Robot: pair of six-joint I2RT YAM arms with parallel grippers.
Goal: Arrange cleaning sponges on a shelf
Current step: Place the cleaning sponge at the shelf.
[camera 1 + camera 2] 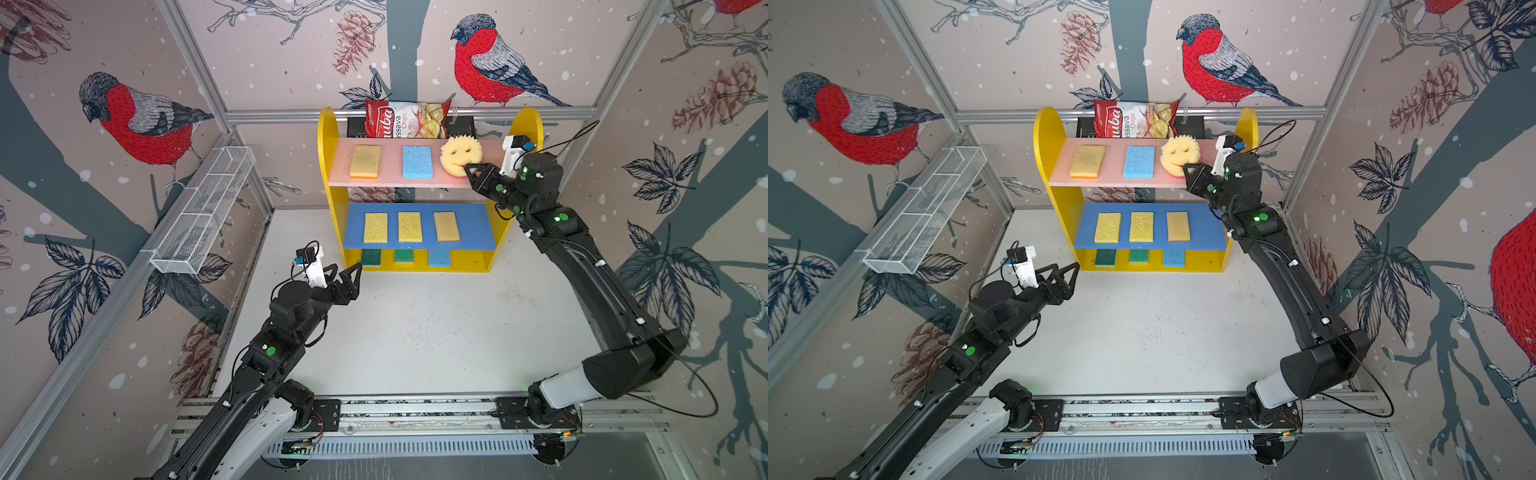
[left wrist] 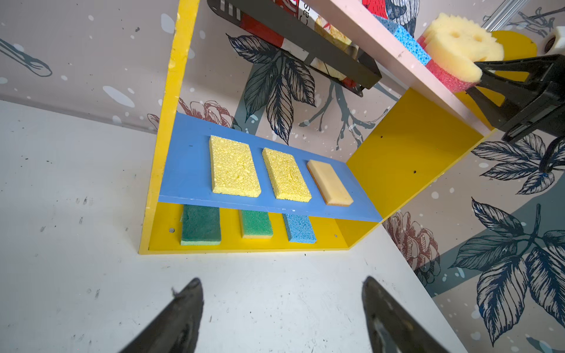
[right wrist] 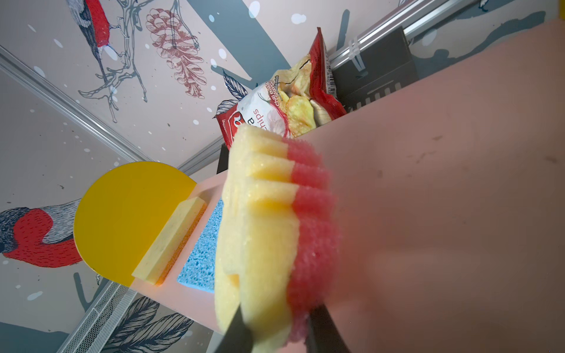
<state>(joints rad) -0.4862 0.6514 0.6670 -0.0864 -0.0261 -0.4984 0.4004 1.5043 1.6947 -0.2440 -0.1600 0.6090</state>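
**Last sponge onto top tier, R tool on its edge**

Smiley sponge [image 1: 459,156] lies at the right end of the pink top board [image 1: 390,180] of the shelf [image 1: 326,137]. Yellow face up, pink scrub side down, tipped a bit, w/ its near edge just behind the board's front. R tool [image 1: 467,169] has that near edge between its jaws, which are nearly closed w/ one finger on each face. How hard the pinch is, can't tell. Edge grip prob. lets the lower finger clear the board instead of jamming on it.

Spot makes sense. Yellow sponge [image 1: 365,161] and blue sponge [image 1: 417,161] take the left and middle of that tier, so the right end is the free slot. That gives three per row, same as the blue middle board [image 1: 473,232] and yellow base [image 1: 469,259].

L tool [image 1: 348,270] hangs high over the counter [image 1: 415,332] by the shelf's front left corner, jaws wide, nothing in them. Looks parked clear of the R arm.

W/ all rows full, task seems nearly done. What's left is letting go w/o dragging the sponge off.
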